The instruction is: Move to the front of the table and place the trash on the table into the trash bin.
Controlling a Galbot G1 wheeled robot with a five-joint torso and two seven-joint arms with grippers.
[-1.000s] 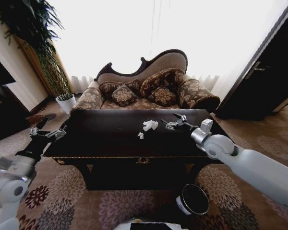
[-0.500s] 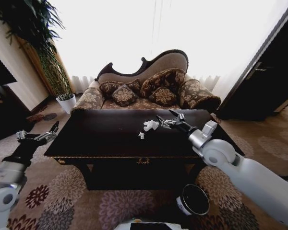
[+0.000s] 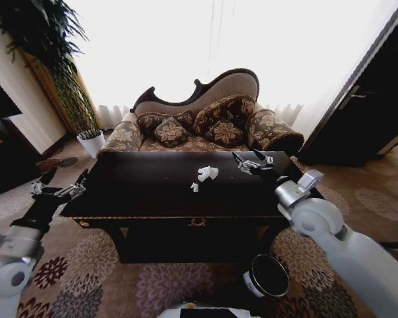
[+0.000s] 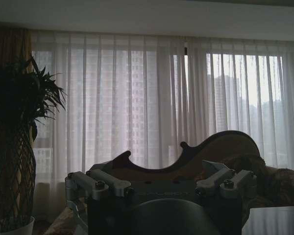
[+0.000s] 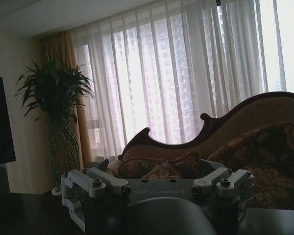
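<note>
Your right gripper (image 3: 252, 161) is hovering, fingers spread and empty, just right of the paper wad (image 3: 207, 173).

The crumpled white wad is lying mid-table (image 3: 139, 192), a tiny scrap (image 3: 194, 187) nearer you; the left gripper (image 3: 60, 190) is idling spread off the left edge, the bin (image 3: 266, 275) waiting near-right.

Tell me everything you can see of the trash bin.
The trash bin is a small round black pail with a pale rim and a white label on its side. It stands upright on the patterned carpet in front of the table, toward its right end, below the right arm. Its mouth is open and its inside looks dark, so what it holds cannot be told. Neither gripper touches it.
</note>
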